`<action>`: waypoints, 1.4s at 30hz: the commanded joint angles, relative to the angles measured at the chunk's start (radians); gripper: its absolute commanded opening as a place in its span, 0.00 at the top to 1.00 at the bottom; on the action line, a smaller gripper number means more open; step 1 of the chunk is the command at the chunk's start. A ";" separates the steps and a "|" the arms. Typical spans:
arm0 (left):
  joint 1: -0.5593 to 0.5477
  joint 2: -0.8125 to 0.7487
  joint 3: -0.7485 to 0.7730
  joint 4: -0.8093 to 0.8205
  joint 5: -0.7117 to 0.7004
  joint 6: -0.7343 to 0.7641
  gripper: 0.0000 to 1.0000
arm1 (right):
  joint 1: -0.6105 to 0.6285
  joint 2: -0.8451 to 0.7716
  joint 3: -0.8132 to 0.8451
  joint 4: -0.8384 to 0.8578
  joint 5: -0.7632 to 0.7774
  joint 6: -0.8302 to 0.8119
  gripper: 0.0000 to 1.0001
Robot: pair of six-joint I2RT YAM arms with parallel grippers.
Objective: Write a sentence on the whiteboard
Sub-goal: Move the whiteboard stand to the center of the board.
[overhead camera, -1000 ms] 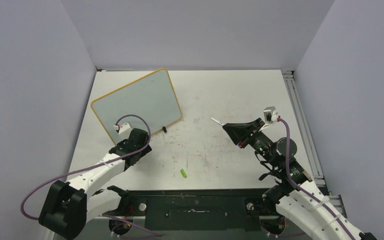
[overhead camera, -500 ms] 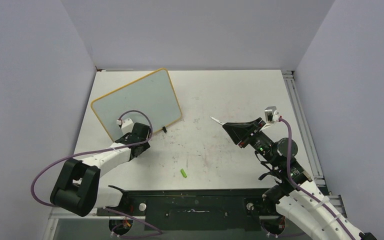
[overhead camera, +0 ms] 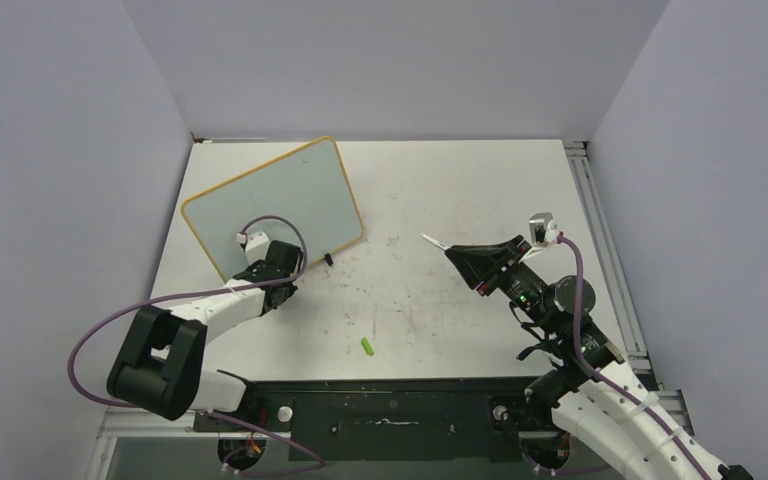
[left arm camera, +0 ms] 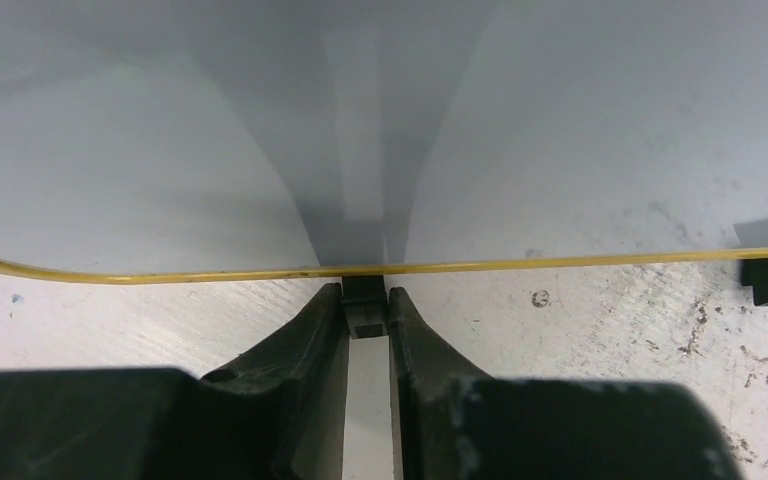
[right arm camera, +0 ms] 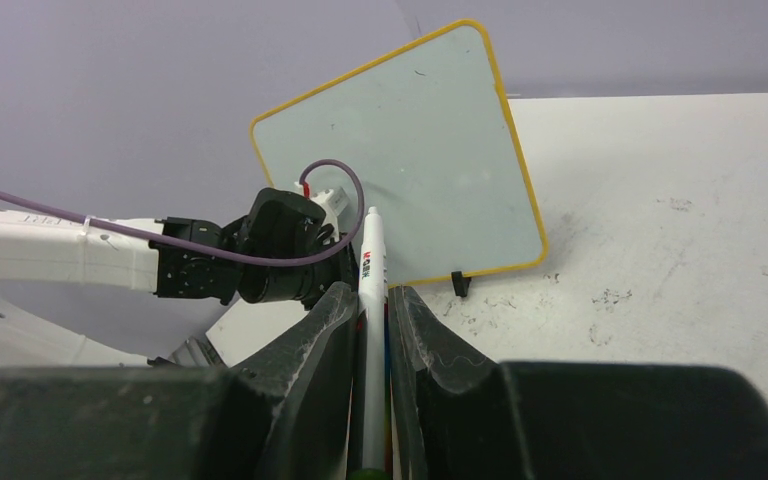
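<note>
The whiteboard (overhead camera: 275, 205) is seen in the far left corner of the surface (overhead camera: 480, 190), propped up and tilted back, its yellow-framed lower edge resting on the surface. The board face is turned towards the arms, and grey reflections are seen on it in the left wrist view. The left pincer (left arm camera: 364, 292) is set low at the board's near edge, narrowed onto a small black clip foot (left arm camera: 364, 322) under the frame. Both fingers (left arm camera: 322, 325) are pressed against the foot's sides, fingertips just short of the yellow frame. A second black foot (overhead camera: 329, 258) is seen further along the same edge, towards the board's right corner, apart from the pincer. The right pincer (right arm camera: 372, 292) is closed on a white marker (right arm camera: 371, 245), which is held lengthwise between the fingers with its uncapped tip pointed at the board. The marker is kept over the right half of the surface, well apart from the board; whether it is raised cannot be told from above, but no contact with the board is seen. A green cap (overhead camera: 368, 346) is lying loose near the near edge of the surface, roughly mid-width, between the two arms and touched by neither. Dark scuffs are scattered over the middle of the surface.
</note>
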 commanded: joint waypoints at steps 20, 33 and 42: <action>-0.233 0.080 0.071 0.047 -0.100 -0.060 1.00 | -0.001 -0.001 -0.021 0.052 -0.005 0.015 0.91; -0.379 0.148 0.141 0.035 -0.137 -0.099 1.00 | 0.000 -0.016 -0.028 0.034 0.007 0.018 0.91; -0.507 0.252 0.222 0.010 -0.163 -0.124 1.00 | 0.001 -0.018 -0.026 0.030 0.009 0.021 0.91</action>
